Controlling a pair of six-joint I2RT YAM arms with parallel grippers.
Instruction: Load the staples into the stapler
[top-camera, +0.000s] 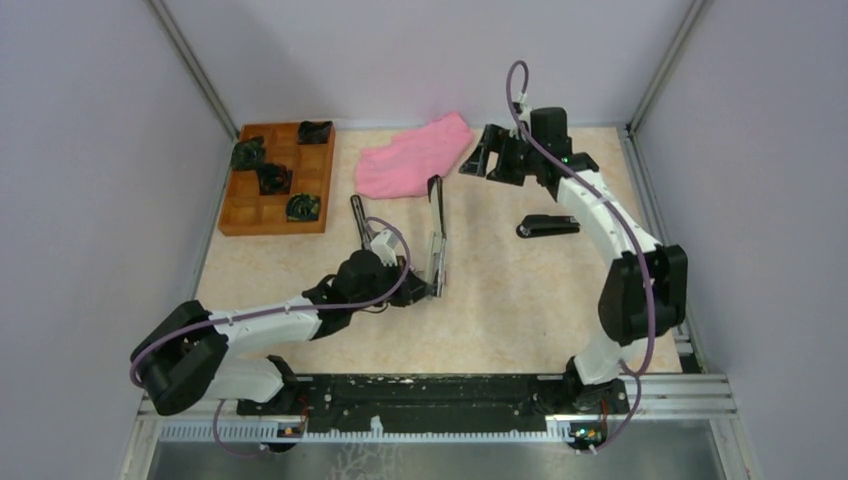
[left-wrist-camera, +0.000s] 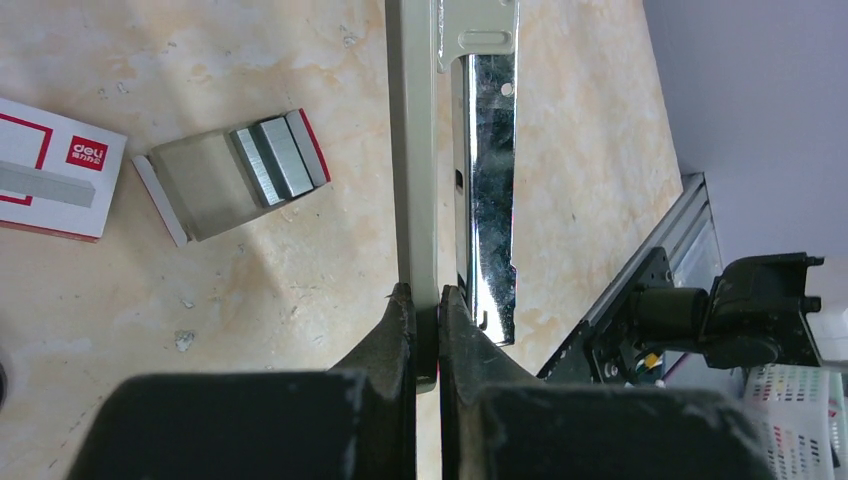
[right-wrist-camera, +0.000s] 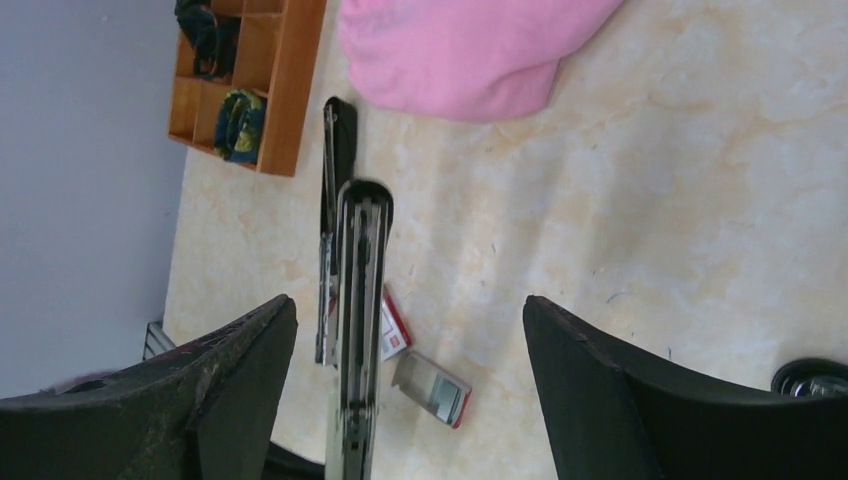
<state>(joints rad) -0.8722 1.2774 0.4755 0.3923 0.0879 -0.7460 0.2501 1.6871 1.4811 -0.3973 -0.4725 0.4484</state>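
Note:
The stapler (top-camera: 437, 245) is opened out long and lifted off the table. My left gripper (top-camera: 420, 288) is shut on its near end; in the left wrist view the fingers (left-wrist-camera: 428, 295) pinch the grey strip (left-wrist-camera: 417, 180), with the chrome magazine (left-wrist-camera: 485, 190) beside it. The staples (left-wrist-camera: 280, 158) lie as a grey block in an open box tray on the table, left of the stapler, and also show in the right wrist view (right-wrist-camera: 440, 385). My right gripper (top-camera: 482, 160) is open and empty, held high at the back near the pink cloth (top-camera: 415, 155); its wide jaws (right-wrist-camera: 406, 300) frame the stapler (right-wrist-camera: 355, 330).
A white and red staple box sleeve (left-wrist-camera: 50, 170) lies left of the tray. A second, black stapler (top-camera: 547, 226) lies shut on the right. A wooden compartment tray (top-camera: 280, 180) with dark objects stands at the back left. A black elongated item (top-camera: 360, 215) lies near the left arm.

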